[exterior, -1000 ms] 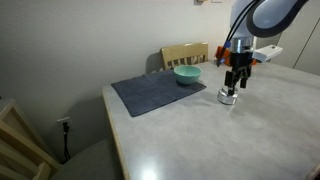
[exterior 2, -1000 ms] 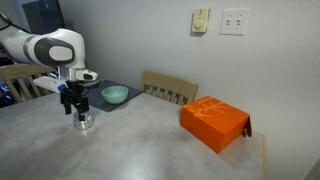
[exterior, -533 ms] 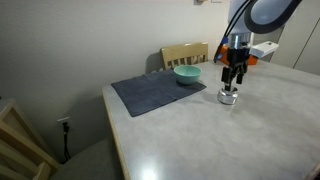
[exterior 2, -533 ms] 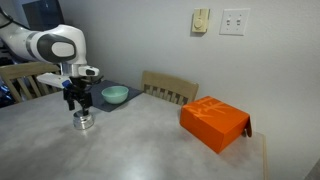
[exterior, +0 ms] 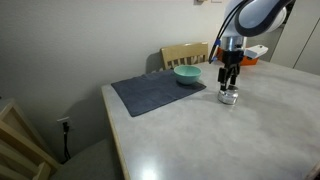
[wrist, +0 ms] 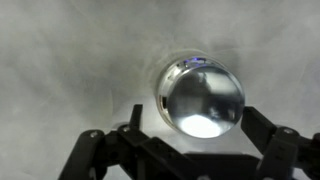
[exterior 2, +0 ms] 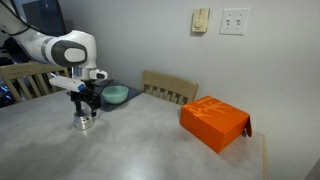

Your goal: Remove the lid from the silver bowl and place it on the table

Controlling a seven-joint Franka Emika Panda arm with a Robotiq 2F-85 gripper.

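Observation:
The small silver bowl [exterior: 229, 98] [exterior 2: 84, 123] stands on the pale table [exterior: 200, 140] [exterior 2: 140, 150], just off the dark placemat. The shiny domed lid [wrist: 203, 95] sits on it and is just right of centre in the wrist view; the bowl's rim [wrist: 165, 88] shows at its left edge. My gripper [exterior: 230, 86] [exterior 2: 87, 108] [wrist: 187, 140] hangs directly over the lidded bowl. It is open, with one finger on each side of the lid, and I see no contact with it.
A teal bowl [exterior: 187, 75] [exterior 2: 115, 95] sits on the dark grey-blue placemat [exterior: 155, 93] behind the silver bowl. An orange box [exterior 2: 213, 122] lies further along the table. A wooden chair [exterior 2: 170, 88] stands at the far edge by the wall.
The gripper has shifted sideways to sit centred over the silver bowl and has come down slightly. The bowl and lid have not moved.

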